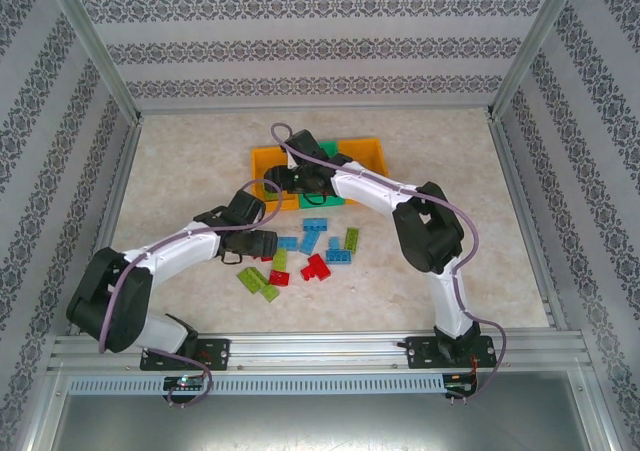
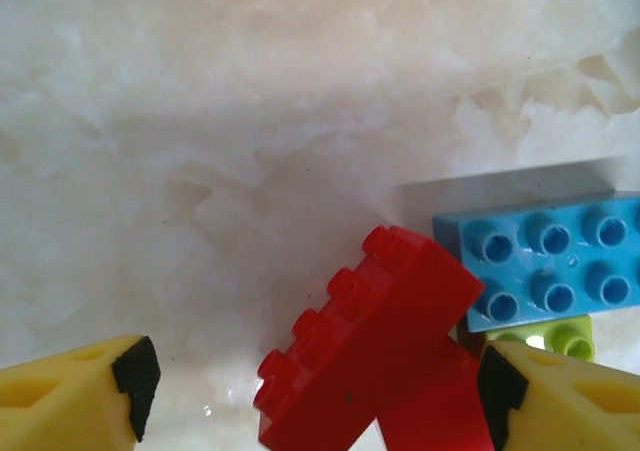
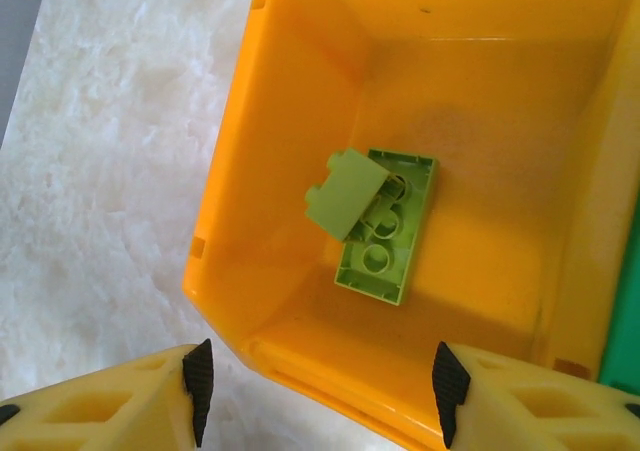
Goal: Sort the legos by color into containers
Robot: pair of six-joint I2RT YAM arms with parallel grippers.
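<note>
The left claw is wide open around a red brick, not squeezing yet. A blue brick crowds it at 2 o'clock, with bare table at 10. The right claw, wide open and empty, hangs over the orange bin holding two green bricks. Most bricks lie loose at its 6 o'clock.

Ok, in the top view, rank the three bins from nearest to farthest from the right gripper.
1. The left orange bin: the right gripper hovers over it.
2. The green bin: middle of the row, next along.
3. The right orange bin: far end of the row.
</note>
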